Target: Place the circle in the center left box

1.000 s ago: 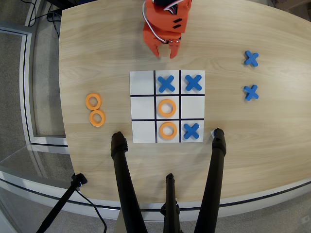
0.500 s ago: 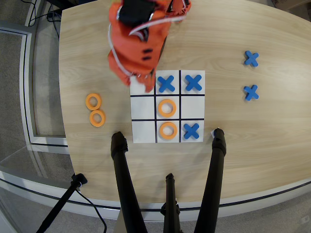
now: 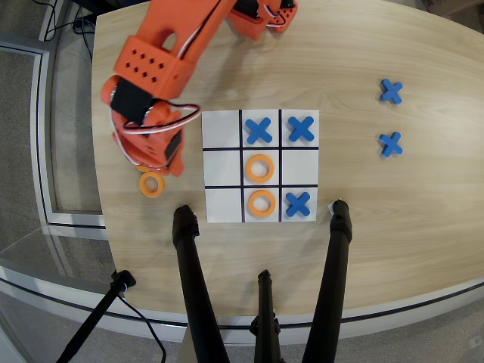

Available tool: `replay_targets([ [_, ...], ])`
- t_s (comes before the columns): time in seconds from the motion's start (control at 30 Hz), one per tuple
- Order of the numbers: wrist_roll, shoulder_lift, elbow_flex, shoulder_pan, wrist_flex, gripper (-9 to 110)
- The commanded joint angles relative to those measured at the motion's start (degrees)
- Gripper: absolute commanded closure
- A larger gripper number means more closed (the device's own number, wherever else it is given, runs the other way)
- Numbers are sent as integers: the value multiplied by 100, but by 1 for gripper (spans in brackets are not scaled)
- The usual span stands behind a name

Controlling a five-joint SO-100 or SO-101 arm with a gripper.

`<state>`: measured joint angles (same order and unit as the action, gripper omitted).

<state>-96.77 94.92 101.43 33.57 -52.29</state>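
In the overhead view the orange ring (image 3: 151, 184) lies flat on the wooden table (image 3: 423, 219), off the white grid board (image 3: 222, 128), at about nine o'clock from the board's lower rows. The pincer (image 3: 155, 160) sits directly at twelve o'clock from the ring, still several centimetres above it; the arm's bulk hides the fingertips, so I cannot tell whether it is open or closed.

No brand, label or writing can be read anywhere.

The orange arm (image 3: 162, 53) reaches from its base at the top edge, at about one o'clock from the ring, down toward seven o'clock, with the wrist bent over the table beside the board.

The middle-right cell (image 3: 300, 168), between two blue crosses, is bare. Two more rings (image 3: 260, 168) occupy the middle column. Two spare crosses (image 3: 391, 91) lie well apart at three o'clock.
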Motion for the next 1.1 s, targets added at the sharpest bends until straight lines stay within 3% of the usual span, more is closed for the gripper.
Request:
replay_targets([
  [0.0, -220, -299, -501, 132, 44, 79],
  [0.4, -1002, -1538, -923, 457, 105, 74],
  [1.07, -1072, -2909, -2338, 703, 70, 73],
])
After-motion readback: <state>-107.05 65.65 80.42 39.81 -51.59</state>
